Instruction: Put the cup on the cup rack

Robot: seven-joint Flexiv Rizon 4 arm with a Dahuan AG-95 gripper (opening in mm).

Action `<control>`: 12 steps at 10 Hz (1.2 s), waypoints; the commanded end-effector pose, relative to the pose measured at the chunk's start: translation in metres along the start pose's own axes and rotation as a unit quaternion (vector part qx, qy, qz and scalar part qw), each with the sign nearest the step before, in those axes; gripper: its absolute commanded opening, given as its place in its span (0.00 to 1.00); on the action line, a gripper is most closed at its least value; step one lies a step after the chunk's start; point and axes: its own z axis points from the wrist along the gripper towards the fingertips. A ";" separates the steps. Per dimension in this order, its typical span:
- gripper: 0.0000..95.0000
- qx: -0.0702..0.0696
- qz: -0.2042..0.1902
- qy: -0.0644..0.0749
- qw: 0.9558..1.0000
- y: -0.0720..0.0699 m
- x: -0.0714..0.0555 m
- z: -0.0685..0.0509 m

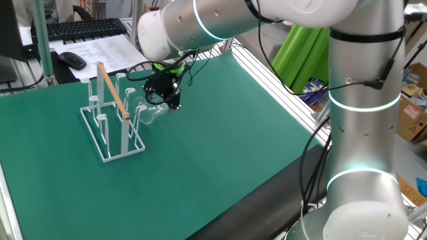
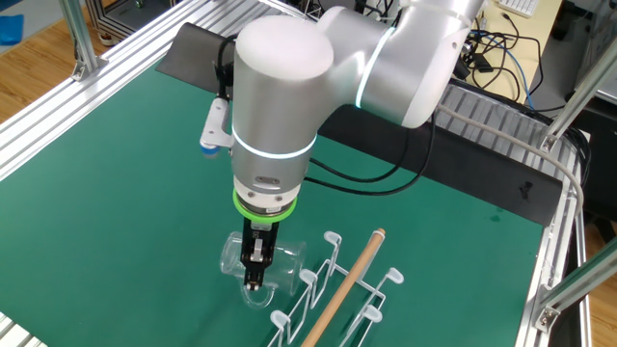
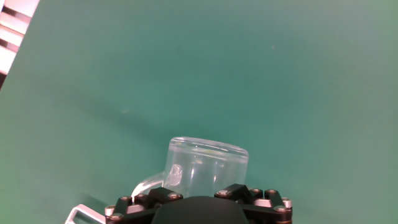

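Cup (image 2: 260, 265): clear glass mug, lifted off the green bench (image 1: 220, 147) and tipped on its side, right beside the rack's near pegs; whether it touched a peg could not be told.
Cup in hand view: its round glass body (image 3: 207, 165) sat just ahead of the black finger mount, with the curved handle low on the left.
End effector (image 2: 254, 273): black fingers pressed in on the cup, pinching its glass wall from above.
Cup rack (image 1: 112, 120): white wire frame standing upright on the bench, light wooden rod (image 2: 345, 284) along its top, pegs bare.
Arm: silver links reached down over the rack's end, green ring above the wrist.
Background: keyboard (image 1: 83, 28) and mouse (image 1: 71, 60) lay beyond the bench's far edge.
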 end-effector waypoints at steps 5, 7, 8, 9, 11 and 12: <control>0.00 0.023 -0.020 0.007 1.000 -0.006 -0.007 -0.015; 0.00 0.029 -0.036 -0.001 0.999 -0.011 -0.009 -0.026; 0.00 0.033 -0.043 -0.011 0.999 -0.012 -0.010 -0.028; 0.00 0.040 -0.051 -0.022 0.998 -0.015 -0.009 -0.033; 0.00 0.044 -0.056 -0.027 0.997 -0.017 -0.007 -0.040; 0.00 0.050 -0.060 -0.037 0.996 -0.018 -0.004 -0.045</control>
